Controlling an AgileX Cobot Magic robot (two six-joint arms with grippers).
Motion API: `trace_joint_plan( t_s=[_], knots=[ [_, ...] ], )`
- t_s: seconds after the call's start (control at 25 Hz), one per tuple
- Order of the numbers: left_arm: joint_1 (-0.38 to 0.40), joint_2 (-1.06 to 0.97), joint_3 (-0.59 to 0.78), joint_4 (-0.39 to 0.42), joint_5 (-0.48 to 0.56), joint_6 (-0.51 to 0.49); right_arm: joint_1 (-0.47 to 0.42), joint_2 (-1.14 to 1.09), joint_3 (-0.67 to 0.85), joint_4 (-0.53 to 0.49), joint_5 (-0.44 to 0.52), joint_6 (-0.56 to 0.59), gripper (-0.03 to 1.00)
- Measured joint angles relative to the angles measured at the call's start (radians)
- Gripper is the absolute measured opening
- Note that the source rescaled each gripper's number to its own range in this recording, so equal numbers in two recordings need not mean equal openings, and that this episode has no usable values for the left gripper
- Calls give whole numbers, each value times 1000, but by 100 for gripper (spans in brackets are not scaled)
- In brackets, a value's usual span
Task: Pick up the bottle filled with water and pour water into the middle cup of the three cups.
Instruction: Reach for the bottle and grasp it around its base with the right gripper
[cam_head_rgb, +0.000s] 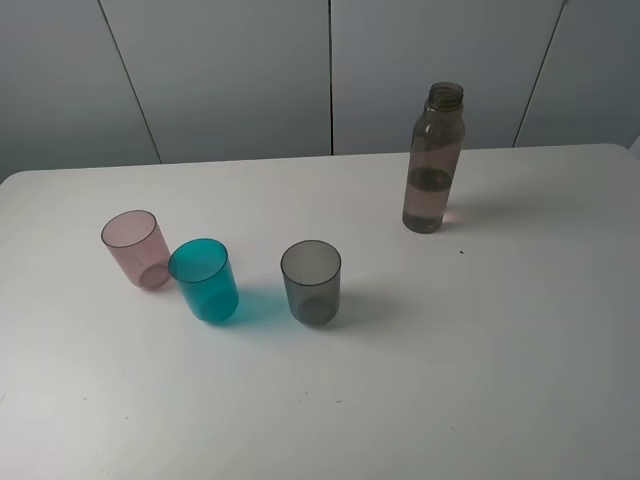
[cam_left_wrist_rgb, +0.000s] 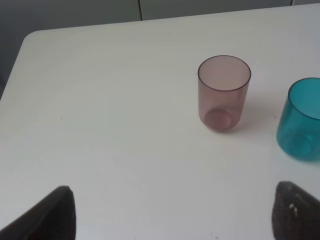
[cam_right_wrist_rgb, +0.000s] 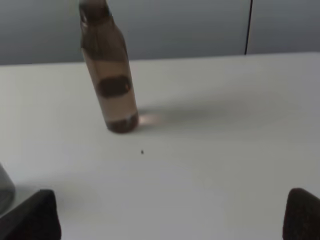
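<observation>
The smoky-brown bottle (cam_head_rgb: 434, 160) stands upright, uncapped, at the back right of the white table (cam_head_rgb: 480, 380); it also shows in the right wrist view (cam_right_wrist_rgb: 109, 75). Three cups stand in a row at the left: pale pink cup (cam_head_rgb: 136, 249), teal-blue middle cup (cam_head_rgb: 204, 280), smoky grey cup (cam_head_rgb: 311, 282). In the left wrist view the pink cup (cam_left_wrist_rgb: 223, 93) and teal cup (cam_left_wrist_rgb: 301, 120) lie ahead of my open left gripper (cam_left_wrist_rgb: 175, 215). My right gripper (cam_right_wrist_rgb: 170, 217) is open and empty, well short of the bottle. Neither gripper shows in the exterior view.
Grey wall panels (cam_head_rgb: 330, 70) stand behind the table's far edge. A small dark speck (cam_head_rgb: 461, 251) lies on the table near the bottle. The grey cup's edge (cam_right_wrist_rgb: 4, 192) shows at the border of the right wrist view.
</observation>
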Motion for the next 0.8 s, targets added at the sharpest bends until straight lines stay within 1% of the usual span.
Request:
trace_joint_plan(
  t_s=[0.12, 0.28, 0.4, 0.52, 0.64, 0.72, 0.8],
  knots=[
    [0, 0, 0, 0, 0, 0, 0, 165, -133, 0, -60, 0, 88],
    [0, 0, 0, 0, 0, 0, 0, 445, -317, 0, -98, 0, 88],
    [0, 0, 0, 0, 0, 0, 0, 636, -410, 14, -144, -2, 88],
    [0, 0, 0, 0, 0, 0, 16, 790, -429, 41, -222, -7, 88],
    [0, 0, 0, 0, 0, 0, 94, 915, -430, 43, -307, -11, 88],
    [0, 0, 0, 0, 0, 0, 157, 985, -423, 43, -384, -24, 88],
    [0, 0, 0, 0, 0, 0, 215, 1036, -382, 45, -479, -33, 88]
  ],
)
